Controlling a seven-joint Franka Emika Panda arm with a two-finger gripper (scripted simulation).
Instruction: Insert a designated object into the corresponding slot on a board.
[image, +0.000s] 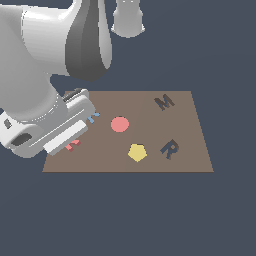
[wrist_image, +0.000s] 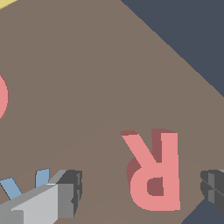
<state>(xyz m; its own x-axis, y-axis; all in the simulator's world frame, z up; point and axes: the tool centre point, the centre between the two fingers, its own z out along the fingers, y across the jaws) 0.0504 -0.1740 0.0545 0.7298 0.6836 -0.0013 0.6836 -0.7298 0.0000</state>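
Exterior view: the arm hides most of the red R (image: 73, 145) at the board's (image: 190, 160) eight o'clock corner; the R slot (image: 170, 149) waits well apart toward four o'clock.

Wrist view: pincer (wrist_image: 142, 194) spread wide, the R (wrist_image: 154, 170) between its fingertips (wrist_image: 70, 192), unpinched. No brands.

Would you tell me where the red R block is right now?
The red R block lies on the board near the exterior view's left edge, between the open tool fingers, beside the blue letter A.

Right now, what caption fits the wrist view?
Open tool straddling the red R on the brown board.
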